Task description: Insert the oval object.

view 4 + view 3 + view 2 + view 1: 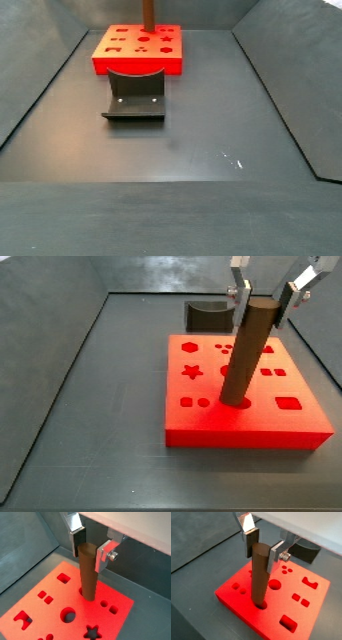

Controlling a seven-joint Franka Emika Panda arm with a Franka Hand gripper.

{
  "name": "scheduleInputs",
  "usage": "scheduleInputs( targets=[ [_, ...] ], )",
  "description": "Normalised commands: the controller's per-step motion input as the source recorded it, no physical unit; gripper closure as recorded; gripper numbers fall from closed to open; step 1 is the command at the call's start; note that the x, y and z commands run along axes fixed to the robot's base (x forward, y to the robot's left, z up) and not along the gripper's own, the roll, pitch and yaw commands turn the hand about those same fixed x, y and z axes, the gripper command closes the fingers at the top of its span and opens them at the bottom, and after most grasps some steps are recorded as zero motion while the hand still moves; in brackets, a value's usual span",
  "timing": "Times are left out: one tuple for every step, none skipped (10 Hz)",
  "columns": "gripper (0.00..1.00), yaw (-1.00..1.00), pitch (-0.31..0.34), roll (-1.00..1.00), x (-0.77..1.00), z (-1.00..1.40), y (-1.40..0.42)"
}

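Long brown oval rod [259, 574] stands upright, lower end just above the red block [301, 421] on the dark grey floor [187, 150]. Two-finger gripper [92, 543] flanks its top, apparently slightly parted; contact unclear.

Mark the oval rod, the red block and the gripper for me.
oval rod [245, 351], side view, mid-shaft.
red block [249, 437], side view, bare front wall.
gripper [262, 544], wrist view, between the fingertips, beside the rod's top.
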Motion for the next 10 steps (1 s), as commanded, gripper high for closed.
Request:
scheduleInputs(
  targets=[
    [1.00,0.55,0.000,0.00,0.14,-0.10,0.00],
    [1.00,0.60,0.000,0.00,0.14,-0.04,0.00],
    [1.00,0.11,0.000,0.00,0.00,0.00,0.00],
    [1.00,0.00,0.000,0.00,0.00,-0.03,0.00],
    [1.00,0.00,0.000,0.00,0.21,0.00,-0.25],
    [1.00,0.00,0.000,0.00,0.28,0.00,-0.24],
    [1.00,0.00,0.000,0.00,0.12,0.00,-0.05],
    [1.00,0.00,0.000,0.04,0.00,-0.09,0.01],
    [1.00,0.00,0.000,0.08,0.00,-0.18,0.09],
    [1.00,0.00,0.000,0.04,0.00,-0.11,0.00]
  ],
)
